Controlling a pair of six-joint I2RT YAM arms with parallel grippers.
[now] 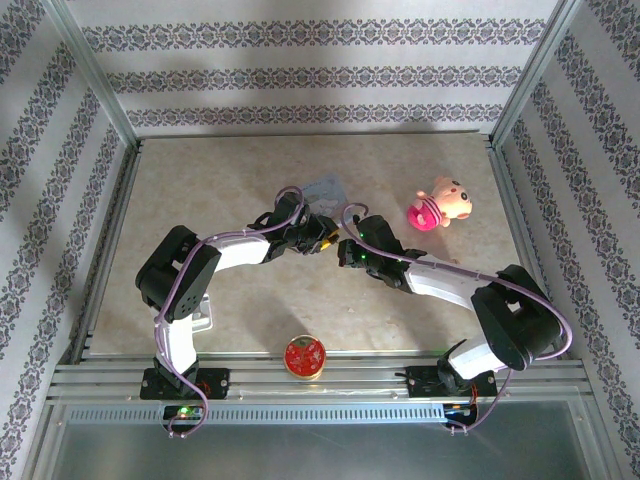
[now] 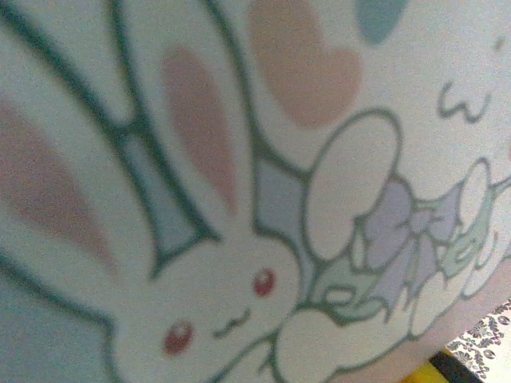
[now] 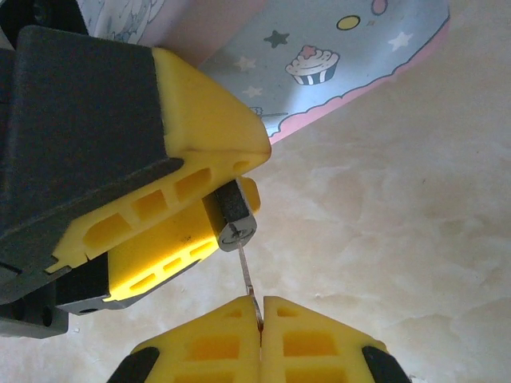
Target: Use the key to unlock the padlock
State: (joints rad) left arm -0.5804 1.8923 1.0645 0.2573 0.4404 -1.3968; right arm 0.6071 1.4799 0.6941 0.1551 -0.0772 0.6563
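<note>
Left hand [image 1: 318,236] and right hand [image 1: 350,246] meet tip to tip over the bench [image 1: 200,180] seen from above, well apart from the tin [image 1: 326,187] and the toy [image 1: 440,205]. At the left wrist, a rabbit print sits very close to the lens, so that arm is probably held low and steady. From the right wrist, the left hand is clamped on the dark padlock [image 3: 234,214], keyway facing out, while the right hand pinches the key [image 3: 247,275], blade reaching the keyway: I judge one arm braces so the other can turn.
</note>
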